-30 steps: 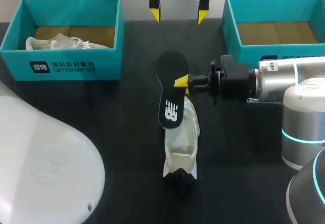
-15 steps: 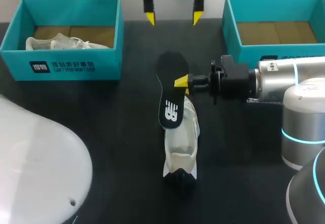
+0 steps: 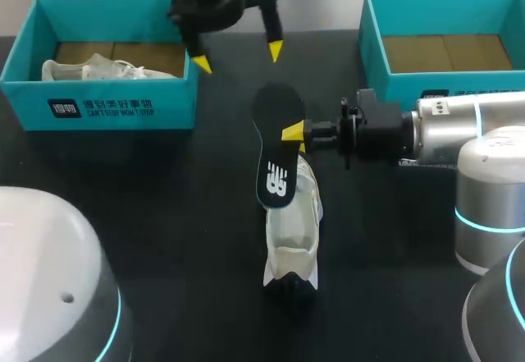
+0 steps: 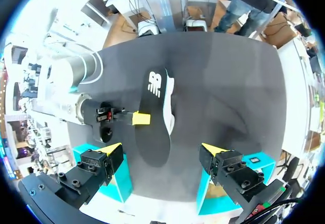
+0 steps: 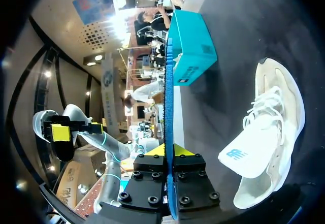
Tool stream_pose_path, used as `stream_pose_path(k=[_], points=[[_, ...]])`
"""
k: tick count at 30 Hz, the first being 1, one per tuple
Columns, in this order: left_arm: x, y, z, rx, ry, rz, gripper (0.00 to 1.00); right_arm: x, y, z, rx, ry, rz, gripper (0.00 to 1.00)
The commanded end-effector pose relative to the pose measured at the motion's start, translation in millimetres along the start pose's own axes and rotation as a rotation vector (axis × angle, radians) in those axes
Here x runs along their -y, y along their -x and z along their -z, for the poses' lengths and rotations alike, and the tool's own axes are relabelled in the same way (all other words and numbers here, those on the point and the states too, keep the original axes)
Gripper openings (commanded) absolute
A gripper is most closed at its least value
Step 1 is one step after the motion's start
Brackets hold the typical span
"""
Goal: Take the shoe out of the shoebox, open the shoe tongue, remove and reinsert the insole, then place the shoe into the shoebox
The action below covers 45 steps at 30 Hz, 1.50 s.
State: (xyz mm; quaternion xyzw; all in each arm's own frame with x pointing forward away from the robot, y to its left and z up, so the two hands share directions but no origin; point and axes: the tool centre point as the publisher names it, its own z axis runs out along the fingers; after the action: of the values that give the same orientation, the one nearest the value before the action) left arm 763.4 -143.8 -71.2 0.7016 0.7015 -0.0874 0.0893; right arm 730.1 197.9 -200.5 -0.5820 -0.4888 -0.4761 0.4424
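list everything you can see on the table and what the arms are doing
insole: 1, black with a white logo, held flat above the shoe by the right pincer
shoe: 1, white and cream, on the table near its middle, under the insole
left shoebox: 1, teal, far left of the table
second shoe: 1, white, lying inside the left shoebox
right shoebox: 1, teal, far right, brown floor showing
table: 1, black
left pincer: 1, black with yellow tips, open, above the table's far side beside the left shoebox
right pincer: 1, black with yellow tips, shut on the insole's edge
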Motion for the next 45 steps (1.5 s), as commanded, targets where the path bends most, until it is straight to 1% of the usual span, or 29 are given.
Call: stream_pose_path(k=[1, 2, 3, 6, 9, 12, 14, 15, 16, 17, 29, 30, 32, 35, 40, 43, 45], points=[[9, -15.9, -9, 1.553, 0.153, -0.025, 1.0, 0.6, -0.8, -1, 0.006, 0.001, -0.001, 0.0], [10, -16.1, -12, 1.597, 0.163, -0.026, 1.0, 0.6, -0.8, -1, 0.006, 0.001, -0.001, 0.0], [10, -16.1, -13, 1.617, 0.171, -0.027, 1.0, 0.6, -0.8, -1, 0.006, 0.001, -0.001, 0.0], [14, -15.8, -14, 1.638, 0.214, -0.051, 1.0, 0.6, -0.8, -1, 0.006, 0.001, -0.001, 0.0], [12, -20.9, -11, 1.717, 0.22, -0.054, 1.0, 0.6, -0.8, -1, 0.006, 0.001, -0.001, 0.0], [10, -25.1, -10, 1.739, 0.228, -0.047, 1.0, 0.6, -0.8, -1, 0.006, 0.001, -0.001, 0.0], [10, -28.0, -10, 1.763, 0.212, -0.042, 1.0, 0.6, -0.8, -1, 0.006, 0.001, -0.001, 0.0], [10, -29.9, -11, 1.764, 0.184, -0.048, 1.0, 0.6, -0.8, -1, 0.006, 0.001, -0.001, 0.0], [10, -31.0, -11, 1.747, 0.137, -0.072, 1.0, 0.6, -0.8, -1, 0.006, 0.001, -0.001, 0.0], [10, -34.1, -8, 1.7, 0.085, -0.1, 1.0, 0.6, -0.8, -1, 0.006, 0.001, -0.001, 0.0], [10, -34.1, -8, 1.7, 0.085, -0.1, 1.0, 0.6, -0.8, -1, 0.006, 0.001, -0.001, 0.0], [11, -35.4, -13, 1.704, 0.103, -0.1, 1.0, 0.6, -0.8, -1, 0.006, 0.001, -0.001, 0.0], [11, -41.5, -21, 1.784, 0.114, -0.079, 1.0, 0.6, -0.8, -1, 0.006, 0.001, -0.001, 0.0], [10, -48.7, -33, 1.838, 0.126, -0.056, 1.0, 0.6, -0.8, -1, 0.006, 0.001, -0.001, 0.0], [11, -50.8, -44, 1.863, 0.141, -0.034, 1.0, 0.6, -0.8, -1, 0.006, 0.001, -0.001, 0.0], [12, -50.8, -51, 1.864, 0.148, -0.011, 1.0, 0.6, -0.8, -1, 0.006, 0.001, -0.001, 0.0], [11, -50.4, -56, 1.846, 0.144, 0.004, 1.0, 0.6, -0.8, -1, 0.006, 0.001, -0.001, 0.0]])
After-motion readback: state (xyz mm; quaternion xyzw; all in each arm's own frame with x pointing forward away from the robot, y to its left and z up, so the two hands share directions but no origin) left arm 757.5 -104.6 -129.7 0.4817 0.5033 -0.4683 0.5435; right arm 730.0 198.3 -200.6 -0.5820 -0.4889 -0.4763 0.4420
